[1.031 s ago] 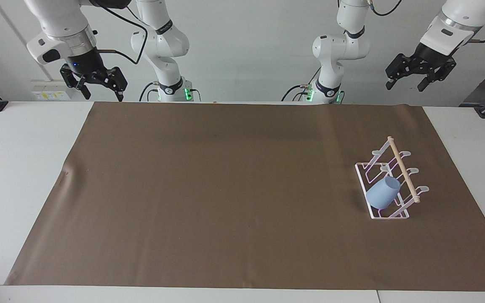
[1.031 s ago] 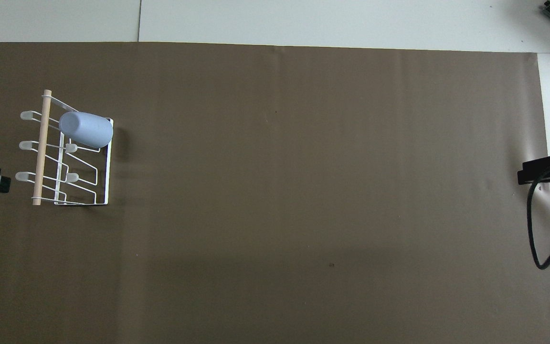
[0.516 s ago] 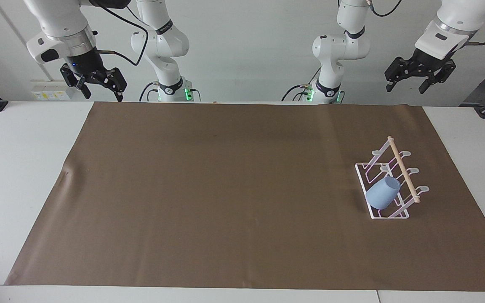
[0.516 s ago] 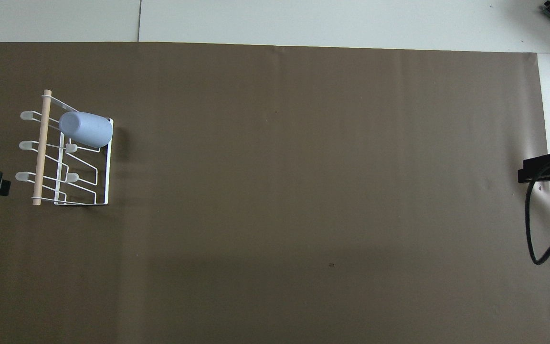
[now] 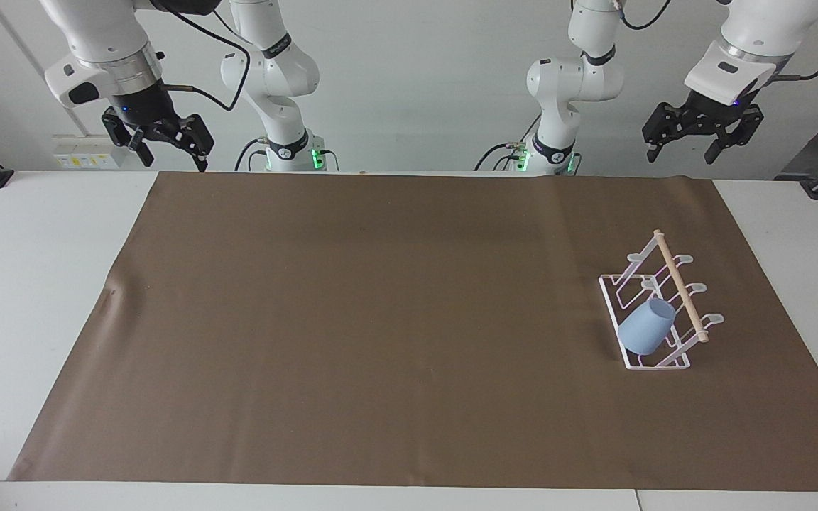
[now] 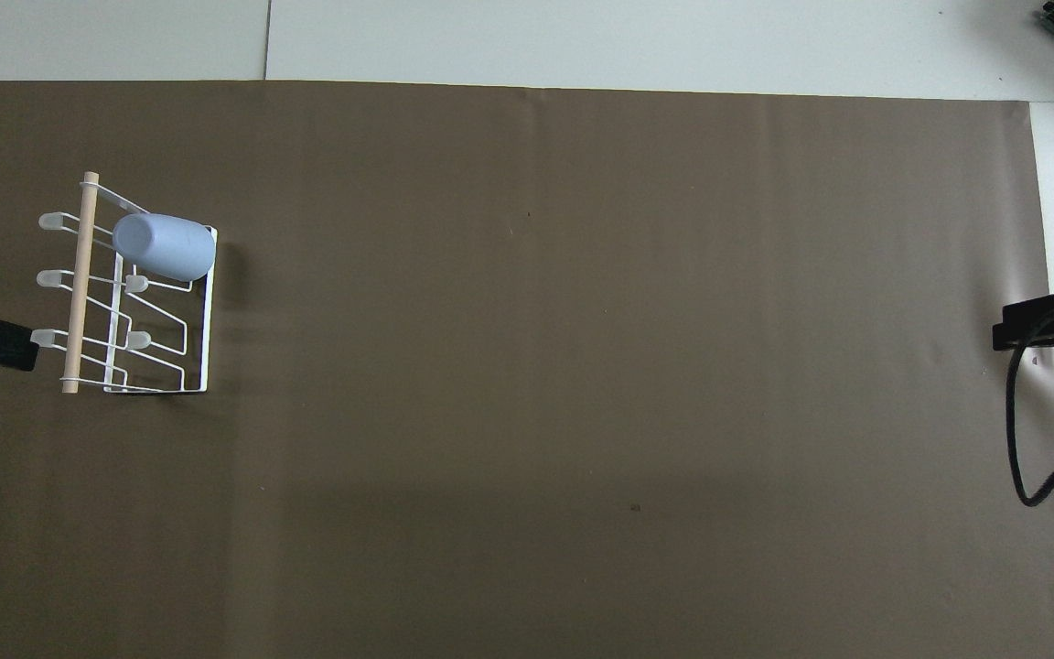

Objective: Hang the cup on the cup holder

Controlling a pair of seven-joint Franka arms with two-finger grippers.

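Cup (image 5: 644, 334) hung on cup holder (image 5: 679, 284) near mat's (image 5: 380, 319) left-arm end, left claw (image 5: 697, 138) and right claw (image 5: 160, 145) raised, spread, empty

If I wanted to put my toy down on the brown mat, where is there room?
Nearly all of the brown mat is bare: everything from the cup holder to the right arm's end. The only crowded spot is the holder itself, at the left arm's end, with the cup sitting on its prongs. Both the left gripper and right gripper hang high, open.
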